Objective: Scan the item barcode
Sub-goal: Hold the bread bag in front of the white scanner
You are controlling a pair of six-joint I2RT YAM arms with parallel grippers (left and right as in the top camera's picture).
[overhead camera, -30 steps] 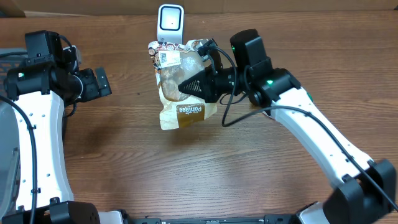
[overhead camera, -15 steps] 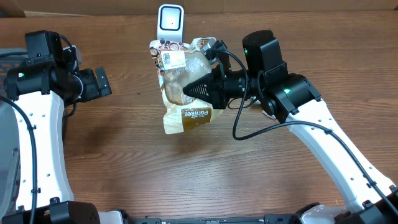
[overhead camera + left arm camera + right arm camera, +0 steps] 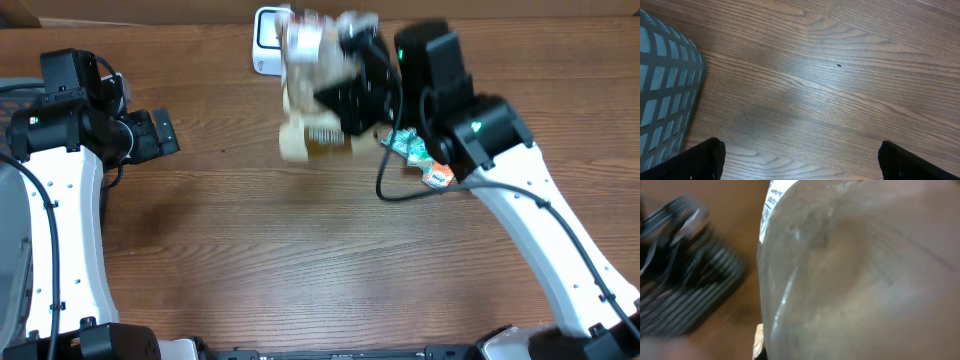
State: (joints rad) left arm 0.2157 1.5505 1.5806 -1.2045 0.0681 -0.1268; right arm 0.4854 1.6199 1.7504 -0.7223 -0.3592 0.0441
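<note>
Clear plastic bag (image 3: 300,75) pinched in closed right gripper (image 3: 327,97), overlapping white scanner (image 3: 262,45) at far edge of table (image 3: 300,260), left gripper (image 3: 166,132) spread wide above bare wood

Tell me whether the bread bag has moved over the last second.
Yes. The bread bag, held by the right gripper, has shifted up-frame and slightly right, now covering the white scanner's right side.

The left arm (image 3: 50,230) and right arm (image 3: 545,215) share one build: long, smooth white links joined by blocky black joint housings. A small green light (image 3: 476,127) glows on a housing of each. Thin black cables (image 3: 379,185) loop loosely beside the links. The left gripper (image 3: 800,165) has matte black fingers (image 3: 702,160).
</note>
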